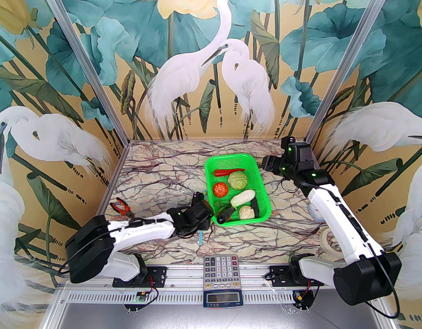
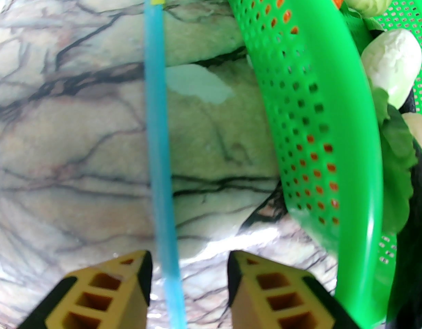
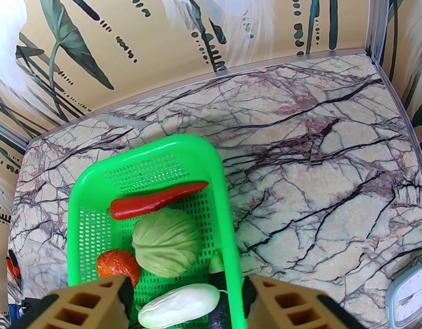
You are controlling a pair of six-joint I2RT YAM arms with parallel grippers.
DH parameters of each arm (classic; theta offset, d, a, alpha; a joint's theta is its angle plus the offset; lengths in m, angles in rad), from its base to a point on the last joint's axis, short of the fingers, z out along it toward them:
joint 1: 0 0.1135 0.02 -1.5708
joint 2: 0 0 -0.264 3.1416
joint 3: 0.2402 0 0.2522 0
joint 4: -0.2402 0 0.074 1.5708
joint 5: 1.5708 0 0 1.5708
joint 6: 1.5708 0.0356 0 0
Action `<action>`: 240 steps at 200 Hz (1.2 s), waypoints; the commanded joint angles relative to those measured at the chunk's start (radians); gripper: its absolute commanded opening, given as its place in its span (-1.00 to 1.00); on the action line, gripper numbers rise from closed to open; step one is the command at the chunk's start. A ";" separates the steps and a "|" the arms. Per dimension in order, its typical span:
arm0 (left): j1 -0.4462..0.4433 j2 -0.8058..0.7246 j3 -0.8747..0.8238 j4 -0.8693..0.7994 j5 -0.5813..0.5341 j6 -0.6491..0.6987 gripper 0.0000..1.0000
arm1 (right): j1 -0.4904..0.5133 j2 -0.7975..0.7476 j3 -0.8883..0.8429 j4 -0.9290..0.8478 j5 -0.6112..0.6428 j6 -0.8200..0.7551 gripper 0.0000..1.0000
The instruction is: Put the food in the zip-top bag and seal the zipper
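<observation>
toy veg in basket (image 1: 228,161), clear bag (image 2: 214,142) flat beside it

top cam: both arms reach over the marble table (image 1: 156,170). the left gripper (image 1: 197,214) is low over the bag, just l. of the green basket. bits of the blue zipper (image 1: 200,238) poke out on its near and far sides. in the basket, far to near: red chili (image 1: 229,172), cabbage (image 1: 238,180), tomato (image 1: 220,189), napa cabbage (image 1: 242,198), pale bulb (image 1: 246,212). an eggplant (image 1: 255,206) lies along the r. wall and a dark leafy piece (image 1: 227,214) sits in the near l. corner. the right gripper (image 1: 267,165) hangs by the basket's far r. corner. pliers (image 1: 122,208) lie far l. a calculator (image 1: 221,267) sits at the near edge betw. the arm bases. a tape roll (image 1: 329,242) & small clock (image 1: 315,212) lie by the r. arm.

left wrist cam: yellow fingers stand apart, gripping nothing. the zipper runs straight away thru the gap, closer to the finger at picture-left, not pinched. the bag's white label patch (image 2: 200,87) shows on the basket side of the strip. the basket wall is just beside it; whether it rests on the plastic, can't tell.

right wrist cam: fingers spread wide, empty. napa cabbage and eggplant show betw. them, w/ cabbage, tomato and chili beyond, all inside the basket.
</observation>
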State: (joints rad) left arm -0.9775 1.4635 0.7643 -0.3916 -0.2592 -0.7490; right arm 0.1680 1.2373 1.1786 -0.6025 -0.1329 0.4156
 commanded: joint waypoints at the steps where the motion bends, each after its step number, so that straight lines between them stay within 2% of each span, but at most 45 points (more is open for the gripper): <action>1: -0.007 0.033 0.027 0.003 -0.008 -0.019 -0.19 | -0.001 -0.005 0.019 -0.020 -0.018 -0.029 0.21; 64: -0.007 0.106 0.073 -0.052 -0.034 -0.006 -0.19 | -0.001 0.004 0.026 -0.027 -0.031 -0.051 0.22; 107: -0.007 0.150 0.101 -0.101 -0.050 -0.004 -0.29 | -0.001 0.008 0.024 -0.025 -0.037 -0.052 0.23; 155: -0.007 0.144 0.096 -0.151 -0.080 -0.022 -0.35 | -0.001 0.016 0.019 -0.020 -0.043 -0.040 0.24; 201: -0.006 0.116 0.070 -0.131 -0.086 -0.022 -0.39 | -0.002 0.023 0.021 -0.018 -0.051 -0.034 0.23; 220: -0.006 0.115 0.063 -0.123 -0.082 -0.020 -0.44 | -0.002 0.024 0.020 -0.019 -0.049 -0.034 0.23; 240: -0.001 0.111 0.051 -0.113 -0.070 -0.019 -0.63 | -0.001 0.024 0.021 -0.021 -0.048 -0.034 0.23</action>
State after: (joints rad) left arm -0.9775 1.6039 0.8417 -0.5068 -0.3164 -0.7685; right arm 0.1680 1.2533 1.1793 -0.6178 -0.1703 0.3771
